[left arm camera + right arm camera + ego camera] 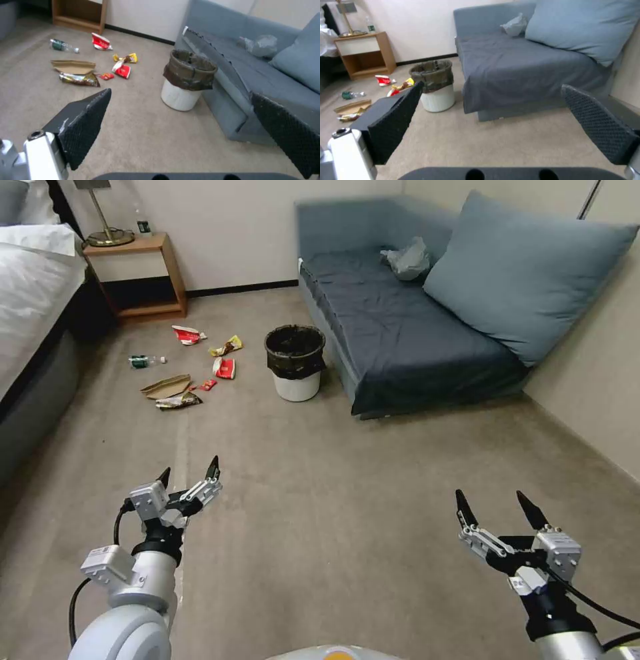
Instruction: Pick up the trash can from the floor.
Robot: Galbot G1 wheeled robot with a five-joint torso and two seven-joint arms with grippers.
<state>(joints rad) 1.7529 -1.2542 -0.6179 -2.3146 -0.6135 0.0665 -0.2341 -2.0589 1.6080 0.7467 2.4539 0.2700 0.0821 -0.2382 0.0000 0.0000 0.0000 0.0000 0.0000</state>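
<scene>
Both arms reach forward over the floor (347, 500), the left pincer (189, 471) and right pincer (493, 505) spread and holding nothing, likely readied for approach. The trash can (295, 363) stands upright well ahead, just beside the sofa (400, 333); litter (183, 373) lies on its other side.

Silver-grey rounded arms, black cables looping, left gripper (189, 471) and right gripper (497, 501) with black pointed, dimple-textured fingertips (87, 117)
</scene>
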